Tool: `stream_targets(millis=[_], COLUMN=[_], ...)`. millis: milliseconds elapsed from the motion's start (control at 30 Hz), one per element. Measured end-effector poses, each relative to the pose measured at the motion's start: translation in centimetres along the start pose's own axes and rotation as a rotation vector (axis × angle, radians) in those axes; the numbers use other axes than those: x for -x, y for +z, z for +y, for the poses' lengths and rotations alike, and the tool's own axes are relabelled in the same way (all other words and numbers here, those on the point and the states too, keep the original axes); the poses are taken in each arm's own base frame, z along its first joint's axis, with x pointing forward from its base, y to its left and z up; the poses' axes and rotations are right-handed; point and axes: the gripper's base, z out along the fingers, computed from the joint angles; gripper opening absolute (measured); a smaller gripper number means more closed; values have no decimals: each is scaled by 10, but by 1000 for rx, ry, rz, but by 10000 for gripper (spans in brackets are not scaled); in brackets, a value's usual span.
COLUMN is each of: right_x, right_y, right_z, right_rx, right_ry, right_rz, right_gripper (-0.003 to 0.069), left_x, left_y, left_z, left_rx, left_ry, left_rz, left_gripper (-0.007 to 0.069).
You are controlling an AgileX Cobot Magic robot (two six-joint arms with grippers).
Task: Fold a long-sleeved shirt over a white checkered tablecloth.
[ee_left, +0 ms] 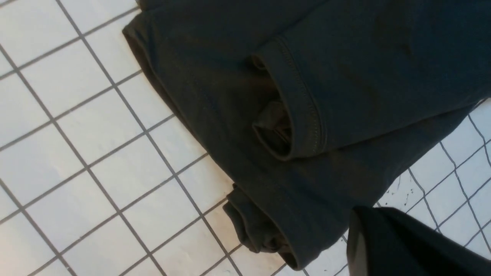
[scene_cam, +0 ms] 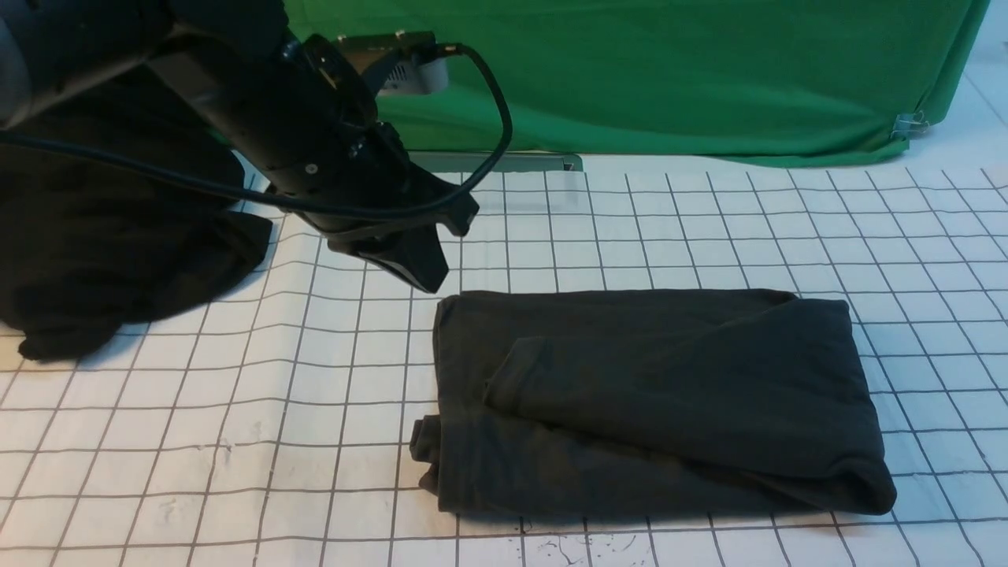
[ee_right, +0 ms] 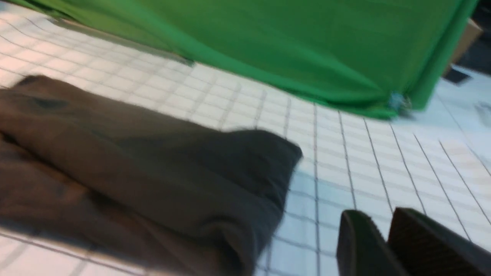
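Long-sleeved shirt lay folded on the white checkered tablecloth, just below and right of the left gripper, whose jaws were together, empty. Right gripper beside the shirt: fingers slightly apart, holding nothing.

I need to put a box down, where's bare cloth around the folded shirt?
Free: the tablecloth between the black heap and the shirt, and the strip up to the green backdrop. Crowded: far left, under the left pincer.
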Motion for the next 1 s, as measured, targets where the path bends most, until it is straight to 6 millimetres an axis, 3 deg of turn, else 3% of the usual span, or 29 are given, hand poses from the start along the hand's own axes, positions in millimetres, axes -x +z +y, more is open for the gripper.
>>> stream_targets(millis=[167, 500, 733, 833, 1000], right_x=[-17, -16, -16, -16, -16], right_y=[3, 3, 3, 3, 3], right_z=[-2, -6, -6, -6, -6], right_rx=[-81, -154, -150, -148, -147], right_ry=[13, 24, 45, 54, 56], right_rz=[69, 54, 53, 52, 51], right_gripper=[134, 152, 166, 171, 179], left_x=[0, -8, -23, -41, -69], left_y=[0, -7, -74, -118, -167], left_z=[0, -11, -32, -44, -54], left_rx=[1, -94, -93, -60, 11], left_ry=[0, -21, 39, 90, 135], left_rz=[0, 66, -101, -210, -341], left_gripper=[3, 3, 3, 3, 3])
